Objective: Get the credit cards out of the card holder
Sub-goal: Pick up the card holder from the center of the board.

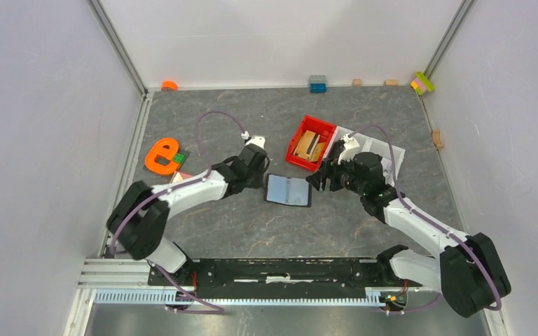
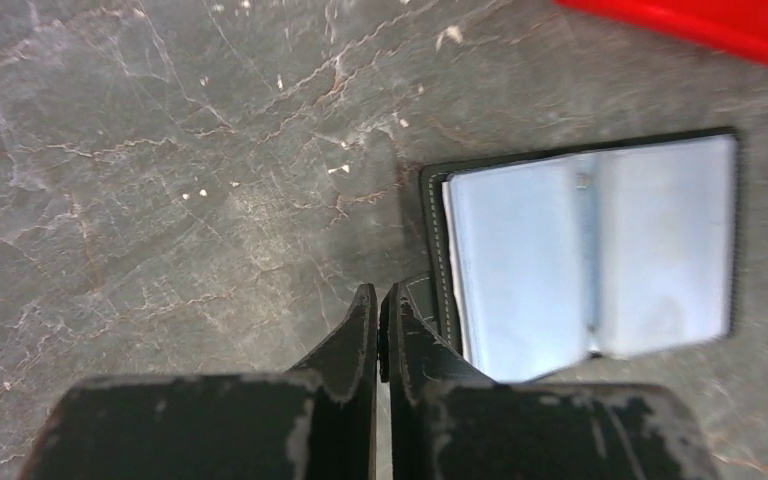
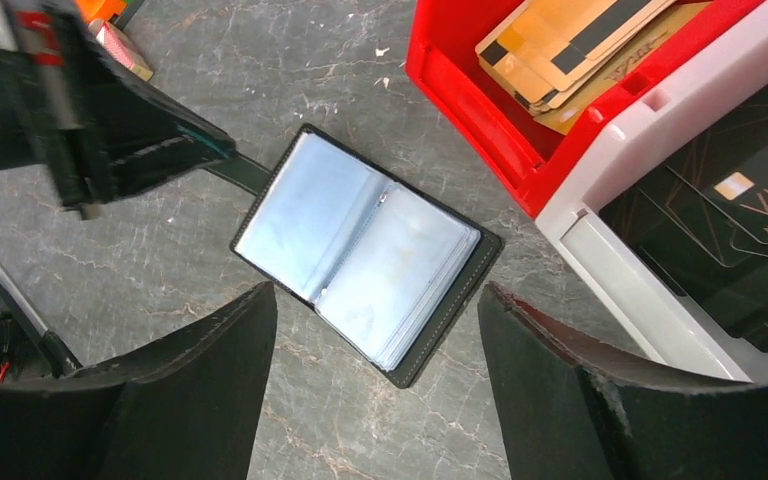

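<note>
The card holder (image 1: pixel 288 190) lies open flat on the table, black outside, with pale blue-grey clear sleeves (image 3: pixel 360 255) facing up. I cannot make out credit cards inside the sleeves. My left gripper (image 2: pixel 380 300) is at the holder's left edge, shut on its black strap (image 3: pixel 245 172). In the top view the left gripper (image 1: pixel 260 175) touches the holder's upper left corner. My right gripper (image 3: pixel 378 292) hovers open beside the holder's right edge. Seen from the top camera, the right gripper (image 1: pixel 320 180) is just to the right of the holder.
A red bin (image 1: pixel 301 136) behind the holder has tan cards with black stripes (image 3: pixel 570 45). A white tray (image 3: pixel 650 120) beside it holds black VIP cards (image 3: pixel 760 195). An orange letter e (image 1: pixel 161 155) and a pinkish flat piece (image 1: pixel 181 176) lie left. Small blocks line the back wall.
</note>
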### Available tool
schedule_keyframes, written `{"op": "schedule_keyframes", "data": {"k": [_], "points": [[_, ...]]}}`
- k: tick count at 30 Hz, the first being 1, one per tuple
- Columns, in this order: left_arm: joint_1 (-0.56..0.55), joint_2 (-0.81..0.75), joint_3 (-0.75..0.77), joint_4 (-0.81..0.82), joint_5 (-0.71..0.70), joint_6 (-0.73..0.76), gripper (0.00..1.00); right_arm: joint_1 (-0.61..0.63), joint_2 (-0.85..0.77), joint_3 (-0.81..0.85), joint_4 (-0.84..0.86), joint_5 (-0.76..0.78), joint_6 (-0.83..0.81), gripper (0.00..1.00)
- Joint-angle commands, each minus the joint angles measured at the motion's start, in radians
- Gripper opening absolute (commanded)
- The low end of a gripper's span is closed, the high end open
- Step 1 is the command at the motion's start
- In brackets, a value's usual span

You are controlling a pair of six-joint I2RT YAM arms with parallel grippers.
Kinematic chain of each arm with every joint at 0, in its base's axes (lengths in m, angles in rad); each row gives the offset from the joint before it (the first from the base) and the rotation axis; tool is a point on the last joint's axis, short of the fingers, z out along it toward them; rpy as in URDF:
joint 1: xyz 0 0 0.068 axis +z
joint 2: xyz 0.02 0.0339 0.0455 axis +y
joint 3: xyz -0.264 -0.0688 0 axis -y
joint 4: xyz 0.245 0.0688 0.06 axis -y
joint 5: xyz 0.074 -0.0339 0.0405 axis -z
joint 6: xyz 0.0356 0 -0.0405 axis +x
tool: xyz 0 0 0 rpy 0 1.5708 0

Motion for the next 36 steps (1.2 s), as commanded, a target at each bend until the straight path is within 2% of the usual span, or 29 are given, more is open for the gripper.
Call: {"op": "schedule_keyframes", "data": {"k": [1, 6, 9, 11, 12, 13, 15, 19, 23, 28, 33, 36], "points": [[0.000, -0.177, -0.087, 0.157, 0.014, -0.001, 0.02, 0.020, 0.001, 0.005, 0.125, 0.008, -0.007, 0.77], [-0.001, -0.288, -0.181, 0.271, 0.049, 0.025, 0.02, 0.023, -0.129, -0.083, 0.220, 0.056, -0.016, 0.80], [-0.003, -0.269, -0.174, 0.285, 0.089, 0.041, 0.02, 0.023, -0.181, -0.130, 0.255, 0.082, -0.002, 0.87], [-0.006, -0.239, -0.150, 0.268, 0.108, 0.052, 0.02, 0.021, -0.191, -0.191, 0.301, 0.111, 0.033, 0.87], [-0.008, -0.221, -0.136, 0.260, 0.111, 0.057, 0.02, 0.019, -0.191, -0.203, 0.297, 0.106, 0.014, 0.97], [-0.011, -0.209, -0.125, 0.245, 0.110, 0.058, 0.02, 0.019, -0.185, -0.216, 0.314, 0.080, -0.005, 0.98], [-0.015, -0.187, -0.106, 0.214, 0.103, 0.063, 0.02, 0.018, -0.140, -0.211, 0.318, 0.054, 0.002, 0.98], [-0.018, -0.150, -0.075, 0.162, 0.044, 0.065, 0.02, 0.018, 0.013, -0.125, 0.217, 0.029, 0.039, 0.94], [-0.018, -0.071, -0.004, 0.065, 0.009, 0.059, 0.02, 0.034, 0.131, -0.098, 0.245, -0.052, 0.119, 0.92], [-0.018, -0.004, 0.036, 0.025, 0.017, 0.046, 0.02, 0.068, 0.157, -0.086, 0.177, 0.123, 0.334, 0.92], [-0.018, 0.011, 0.044, 0.017, 0.036, 0.039, 0.04, 0.109, 0.100, -0.087, 0.118, 0.261, 0.399, 0.92], [-0.019, 0.013, 0.048, 0.017, 0.058, 0.041, 0.07, 0.118, 0.097, -0.096, 0.117, 0.290, 0.424, 0.92]]}}
